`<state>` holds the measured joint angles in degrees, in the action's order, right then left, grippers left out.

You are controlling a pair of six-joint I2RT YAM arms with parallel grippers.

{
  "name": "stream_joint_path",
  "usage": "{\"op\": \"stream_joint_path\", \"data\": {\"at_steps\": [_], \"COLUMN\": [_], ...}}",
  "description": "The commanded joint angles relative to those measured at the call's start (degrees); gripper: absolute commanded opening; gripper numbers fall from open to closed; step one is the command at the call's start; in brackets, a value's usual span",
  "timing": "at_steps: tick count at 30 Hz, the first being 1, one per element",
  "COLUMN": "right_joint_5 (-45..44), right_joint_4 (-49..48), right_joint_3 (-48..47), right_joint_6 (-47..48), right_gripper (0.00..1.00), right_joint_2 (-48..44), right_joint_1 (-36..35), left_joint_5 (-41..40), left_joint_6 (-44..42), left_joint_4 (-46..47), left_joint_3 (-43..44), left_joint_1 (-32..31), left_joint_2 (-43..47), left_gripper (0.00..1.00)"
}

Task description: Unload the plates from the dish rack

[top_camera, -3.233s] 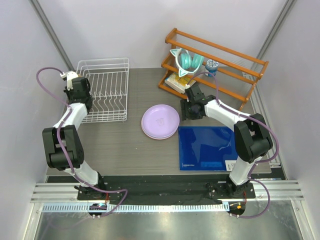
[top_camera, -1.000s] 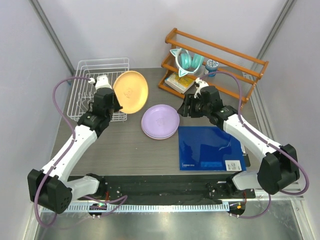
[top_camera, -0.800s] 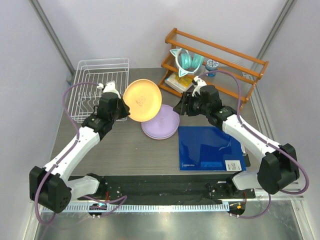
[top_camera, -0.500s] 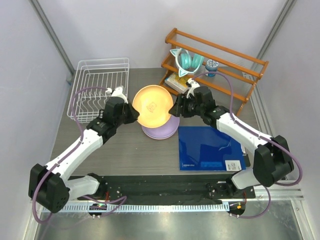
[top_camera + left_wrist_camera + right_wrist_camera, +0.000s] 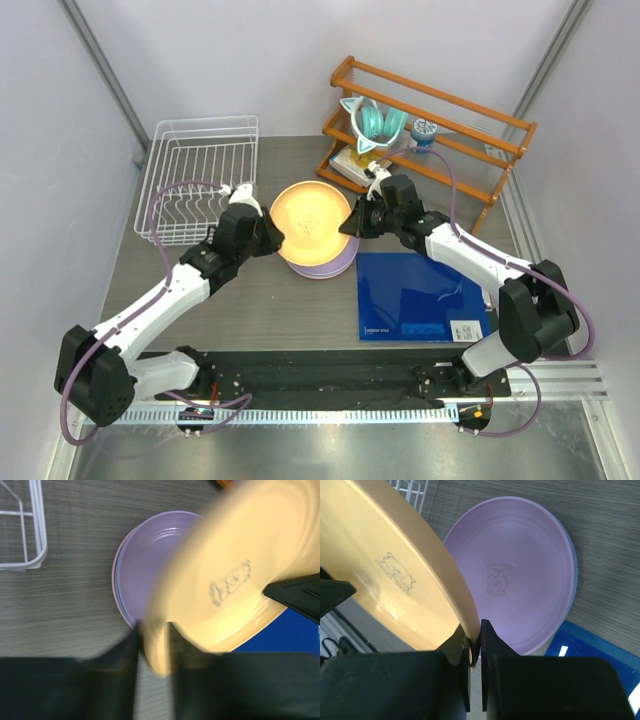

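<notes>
left gripper (image 5: 154,647): releasing yellow-orange plate (image 5: 312,218) rim | right gripper (image 5: 474,644): pinching opposite rim, likely steadying the tilted plate | lavender plate (image 5: 520,575): just beneath both, probable stacking target

Plain yellow-orange plate (image 5: 310,222), marked only by a small embossed bear figure at its centre. Pale lavender plate (image 5: 520,575) with the same bear mark in its own colour. Thin pink rim (image 5: 114,575) and blue rim (image 5: 574,582) edging the stack. All-white wire dish rack (image 5: 200,165). Dark grey, wood-grained table (image 5: 260,300). Deep blue mat (image 5: 410,290) with a white label strip. Bright orange shelf (image 5: 450,105); teal dishes (image 5: 378,122). White-and-black left arm (image 5: 150,305) and right arm (image 5: 470,255), with lilac cables (image 5: 165,195).
</notes>
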<state>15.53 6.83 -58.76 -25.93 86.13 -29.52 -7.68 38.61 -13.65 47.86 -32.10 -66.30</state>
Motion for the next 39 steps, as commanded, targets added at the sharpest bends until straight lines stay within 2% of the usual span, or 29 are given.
{"op": "stream_joint_path", "data": {"at_steps": [1, 2, 3, 5, 6, 7, 14, 24, 27, 28, 31, 39], "right_joint_5": [-8.6, -9.2, -10.6, -11.6, -11.2, -11.4, -8.9, -3.7, -2.1, -1.8, -2.2, -6.6], "right_joint_4": [0.0, 0.9, 2.9, 5.3, 7.4, 8.4, 13.1, 14.8, 15.2, 15.3, 16.6, 20.1], "right_joint_3": [-1.9, -2.9, -3.5, -5.8, -6.5, -7.1, -11.6, -13.4, -13.5, -13.6, -13.7, -13.2], "right_joint_6": [0.7, 1.1, 1.2, 1.1, 1.2, 1.0, 0.4, -0.6, -0.4, -0.1, 0.5, 2.2], "right_gripper": [0.01, 0.01, 0.01, 0.01, 0.01, 0.01, 0.02, 0.06, 0.16, 0.26, 0.38, 0.42], "right_joint_2": [-1.1, -0.9, -0.5, 0.7, 1.2, 2.2, 7.8, 11.5, 11.7, 11.8, 11.6, 8.9], "right_joint_1": [-0.4, -0.4, -0.3, 0.1, 0.2, 0.3, 1.5, 1.5, 1.5, 1.6, 1.5, 1.5], "left_joint_5": [-4.4, -6.1, -9.8, -14.4, -16.5, -20.2, -30.9, -36.1, -36.2, -36.2, -36.1, -36.3], "left_joint_6": [-1.6, -2.2, -3.4, -4.4, -6.0, -6.7, -12.1, -14.2, -14.2, -14.2, -14.2, -13.7], "left_joint_4": [1.6, 1.0, -0.3, -1.6, -2.3, -2.4, 1.1, 4.4, 4.6, 4.6, 4.2, 4.8], "left_joint_3": [1.9, 2.2, 2.2, 2.0, 1.7, 1.4, -6.0, -12.1, -12.1, -12.1, -11.5, -10.9], "left_joint_1": [-1.1, -1.1, -1.1, -1.1, -1.1, -1.1, -1.1, -1.1, -1.1, -1.1, -1.1, -1.1], "left_joint_2": [2.6, 2.8, 3.2, 4.8, 5.4, 6.4, 15.2, 19.1, 18.1, 17.2, 15.9, 13.4], "left_gripper": [0.5, 0.6, 0.76, 0.87, 0.89, 0.89, 0.96, 1.0, 1.0, 1.0, 1.0, 0.99]}}
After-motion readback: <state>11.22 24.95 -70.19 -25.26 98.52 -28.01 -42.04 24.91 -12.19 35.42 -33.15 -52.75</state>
